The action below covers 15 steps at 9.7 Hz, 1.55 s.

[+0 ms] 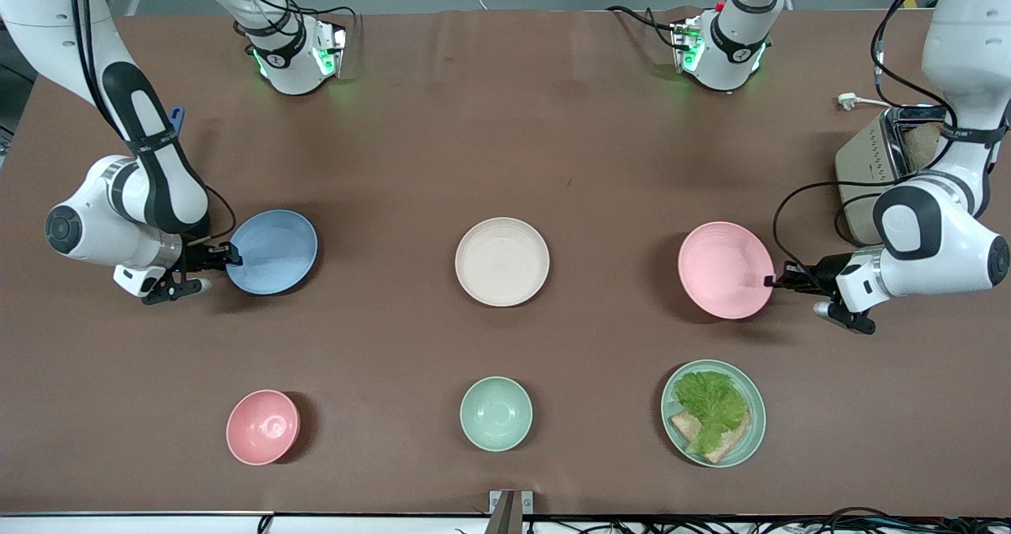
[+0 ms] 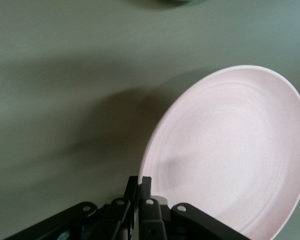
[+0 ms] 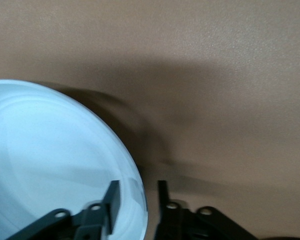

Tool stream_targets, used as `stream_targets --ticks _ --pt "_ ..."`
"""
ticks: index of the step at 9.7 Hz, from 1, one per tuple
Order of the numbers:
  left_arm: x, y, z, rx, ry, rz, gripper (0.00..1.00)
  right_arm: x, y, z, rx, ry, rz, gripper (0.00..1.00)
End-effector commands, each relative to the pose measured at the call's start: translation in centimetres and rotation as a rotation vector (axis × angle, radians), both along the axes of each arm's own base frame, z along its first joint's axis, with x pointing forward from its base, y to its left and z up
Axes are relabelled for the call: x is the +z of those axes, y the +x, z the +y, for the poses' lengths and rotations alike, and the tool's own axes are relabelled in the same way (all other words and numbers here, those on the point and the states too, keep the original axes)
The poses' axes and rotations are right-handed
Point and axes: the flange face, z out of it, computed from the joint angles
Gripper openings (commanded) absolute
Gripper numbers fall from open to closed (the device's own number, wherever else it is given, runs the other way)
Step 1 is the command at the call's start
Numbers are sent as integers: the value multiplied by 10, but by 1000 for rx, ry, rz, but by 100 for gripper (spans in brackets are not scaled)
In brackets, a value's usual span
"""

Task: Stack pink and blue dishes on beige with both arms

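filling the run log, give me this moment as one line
left claw: shut on pink plate rim, lifted | right claw: closing on blue plate rim, not lifted yet | beige plate: bare, between them

Two big white jointed arms, black bands at the joints, black cables looping along both. Green lights glow on the bases, upper frame. Left end effector (image 1: 778,282) dark, two-fingered; right end effector (image 1: 225,256) dark too, silver screws on its fingers.

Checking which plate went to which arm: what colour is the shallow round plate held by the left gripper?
Pale pink: the shallow round matte plate pinched at its rim by the left gripper, clearest in the front view.
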Motion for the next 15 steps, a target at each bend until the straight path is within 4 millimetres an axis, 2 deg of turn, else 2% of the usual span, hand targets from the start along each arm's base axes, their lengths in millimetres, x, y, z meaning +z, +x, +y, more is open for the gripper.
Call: stream_targets --ticks 1,2,3,5,6,7,8,9,10,11,12,13,15 --pt "24 -8 -76 96 19 91 0 -2 -1 -3 -23 32 -7 1" --pt "32 -11 -115 137 38 123 0 3 1 -5 -28 32 -10 0" --pt "42 -16 -156 178 73 146 0 21 10 -6 -28 44 -7 0" --pt "52 -30 -229 246 183 148 1 90 36 -35 -38 94 78 0" --pt "48 -35 -253 265 199 136 1 122 47 -46 -36 111 102 0" --pt "42 -42 -278 275 203 142 1 144 54 -46 -41 117 116 0" --pt "38 -47 -294 274 208 152 1 161 59 -40 -76 112 134 0" --pt "36 -55 -314 267 208 140 1 181 66 -28 -123 104 162 0" --pt "29 -58 -324 290 211 152 1 200 73 -8 -167 91 190 0" --pt "28 -60 -333 305 207 146 1 209 77 16 -187 83 200 0" --pt "22 -66 -345 300 213 154 1 216 80 50 -214 76 206 0" --pt "18 -66 -349 314 228 142 1 222 82 78 -247 66 208 0" --pt "9 -74 -368 324 238 120 1 223 87 145 -306 60 202 0"
